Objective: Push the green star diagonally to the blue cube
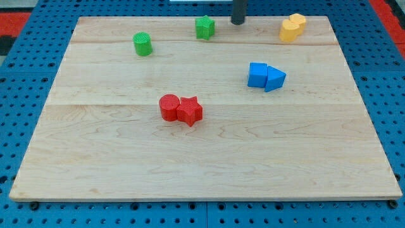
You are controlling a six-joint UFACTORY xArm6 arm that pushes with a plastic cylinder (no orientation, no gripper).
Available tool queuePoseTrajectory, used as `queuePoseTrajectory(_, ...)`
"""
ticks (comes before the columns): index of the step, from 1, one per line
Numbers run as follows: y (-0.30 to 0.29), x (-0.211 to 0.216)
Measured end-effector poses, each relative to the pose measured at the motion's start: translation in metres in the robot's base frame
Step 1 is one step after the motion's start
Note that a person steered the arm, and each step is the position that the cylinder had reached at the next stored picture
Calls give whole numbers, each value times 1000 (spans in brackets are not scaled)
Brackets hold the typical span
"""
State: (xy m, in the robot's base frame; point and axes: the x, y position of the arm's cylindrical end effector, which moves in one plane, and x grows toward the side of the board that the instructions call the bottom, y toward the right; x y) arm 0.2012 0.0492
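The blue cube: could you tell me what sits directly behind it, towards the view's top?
Only bare board shows behind the blue cube. The blue triangular block touches its right side. My tip and the green star are farther up-left.

- You see a green star (204, 27) and green cylinder (143, 44).
- You see a blue cube (257, 74) and blue wedge (274, 78).
- Red (169, 107) and yellow (292, 28) blocks sit on the pale wood-grain table (202, 158).
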Motion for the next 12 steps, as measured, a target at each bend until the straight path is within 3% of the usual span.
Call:
queuePoseTrajectory(2,-112,21)
queuePoseTrajectory(4,-103,19)
queuePoseTrajectory(6,-31,26)
queuePoseTrajectory(8,-45,91)
queuePoseTrajectory(10,-46,99)
queuePoseTrajectory(12,-61,139)
